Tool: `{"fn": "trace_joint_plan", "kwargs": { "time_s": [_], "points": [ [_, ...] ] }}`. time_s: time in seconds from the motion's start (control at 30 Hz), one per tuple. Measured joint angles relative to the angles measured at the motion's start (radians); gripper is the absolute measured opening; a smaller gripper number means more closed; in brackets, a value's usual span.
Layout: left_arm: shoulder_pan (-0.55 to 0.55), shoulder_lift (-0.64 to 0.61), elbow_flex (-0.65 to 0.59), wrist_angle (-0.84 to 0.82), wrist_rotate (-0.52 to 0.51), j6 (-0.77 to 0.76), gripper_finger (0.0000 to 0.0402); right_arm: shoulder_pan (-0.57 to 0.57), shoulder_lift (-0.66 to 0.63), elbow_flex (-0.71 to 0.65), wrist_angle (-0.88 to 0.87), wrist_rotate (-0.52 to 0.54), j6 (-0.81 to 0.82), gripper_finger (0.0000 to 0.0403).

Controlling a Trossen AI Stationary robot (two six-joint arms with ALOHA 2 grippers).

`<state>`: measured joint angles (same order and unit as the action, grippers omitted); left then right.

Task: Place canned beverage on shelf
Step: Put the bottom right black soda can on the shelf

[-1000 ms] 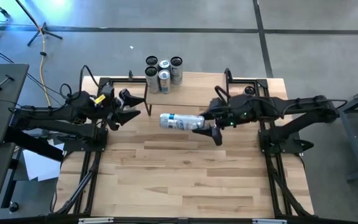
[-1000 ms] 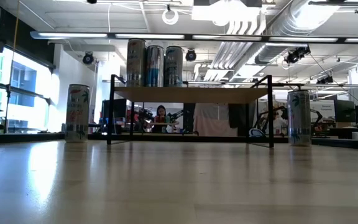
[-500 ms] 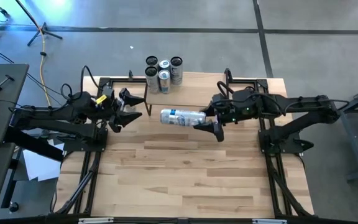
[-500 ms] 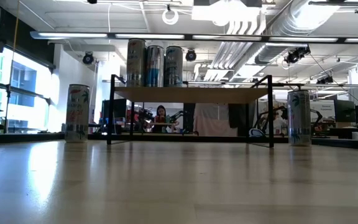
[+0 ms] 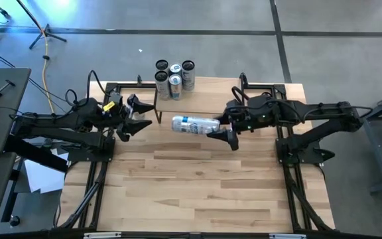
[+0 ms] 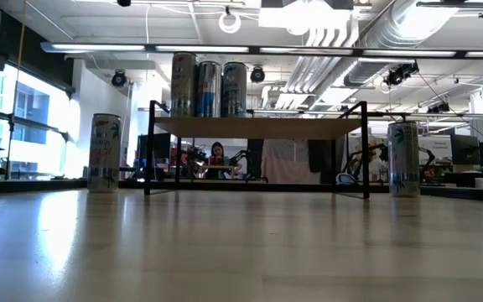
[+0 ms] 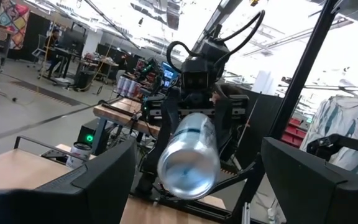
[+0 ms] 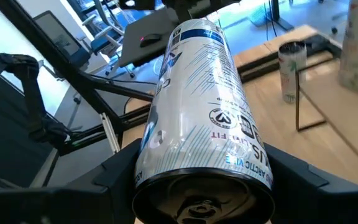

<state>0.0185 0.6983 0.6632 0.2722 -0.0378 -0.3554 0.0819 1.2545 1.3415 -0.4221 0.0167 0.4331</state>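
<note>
A white-and-blue beverage can (image 5: 194, 125) hangs lying on its side over the table's far middle, with my right gripper (image 5: 219, 128) shut on it. My left gripper (image 5: 150, 114) stands open a short way to the can's left, level with it; the can's bottom (image 7: 188, 168) faces it across a gap. The shelf (image 6: 258, 127) stands on thin black legs at the far edge, with five cans (image 6: 208, 84) upright on its left part. My right gripper pinches the can's round side near its lid end (image 8: 166, 171) between its two fingers (image 8: 114, 180). The fingers come about level from the table's right and lie along the can. The can is lifted clear of the table, on its side, bottom end toward the left.
One can (image 6: 105, 153) stands on the table left of the shelf and another (image 6: 403, 158) to its right. Black frame rails (image 5: 91, 179) run along the table's left and right sides. Bare wood tabletop (image 5: 197, 186) spreads toward the near edge.
My right gripper has swung a little toward the table's far edge with the can still in its hold; the can now lies more squarely left to right and stays clear of the table.
</note>
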Motion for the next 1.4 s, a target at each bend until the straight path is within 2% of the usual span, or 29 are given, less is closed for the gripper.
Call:
{"fn": "trace_joint_plan", "kwargs": {
  "time_s": [0.13, 0.23, 0.37, 0.53, 0.63, 0.9, 1.1, 1.23, 1.3, 1.4],
  "points": [
    [0.0, 0.0, 0.0, 0.0, -0.001, -0.01, 0.0314, -0.019, 0.001, 0.005, -0.034, 0.002, 0.059, 0.0246],
    [0.0, 0.0, 0.0, 0.001, -0.008, -0.01, 0.0314, -0.053, 0.021, 0.076, -0.155, 0.019, 0.075, 0.0246],
    [0.0, 0.005, 0.0, 0.004, -0.034, -0.009, 0.0314, -0.111, 0.116, 0.256, -0.468, 0.083, 0.064, 0.0246],
    [0.0, 0.028, 0.0, 0.004, -0.034, -0.009, 0.0314, -0.202, 0.317, 0.557, -0.836, 0.095, 0.064, 0.0246],
    [0.0, 0.047, 0.0, 0.002, -0.034, -0.009, 0.0314, -0.246, 0.449, 0.699, -0.996, 0.1, 0.034, 0.0246],
    [0.0, 0.137, 0.0, 0.005, -0.067, -0.014, 0.0314, -0.308, 0.67, 0.972, -1.147, 0.103, -0.049, 0.0246],
    [0.0, 0.265, 0.002, 0.001, -0.101, 0.035, 0.0309, -0.34, 0.698, 1.005, -1.146, 0.049, -0.039, 0.0246],
    [0.0, 0.384, 0.074, -0.083, -0.159, 0.076, 0.0268, -0.351, 0.704, 0.994, -1.151, 0.034, -0.042, 0.0246],
    [-0.001, 0.446, 0.132, -0.129, -0.21, 0.12, 0.0229, -0.351, 0.701, 0.995, -1.147, 0.034, -0.046, 0.0246],
    [-0.002, 0.53, 0.213, -0.173, -0.31, 0.188, 0.0147, -0.351, 0.702, 0.995, -1.15, 0.032, -0.044, 0.0246]
  ]
}}
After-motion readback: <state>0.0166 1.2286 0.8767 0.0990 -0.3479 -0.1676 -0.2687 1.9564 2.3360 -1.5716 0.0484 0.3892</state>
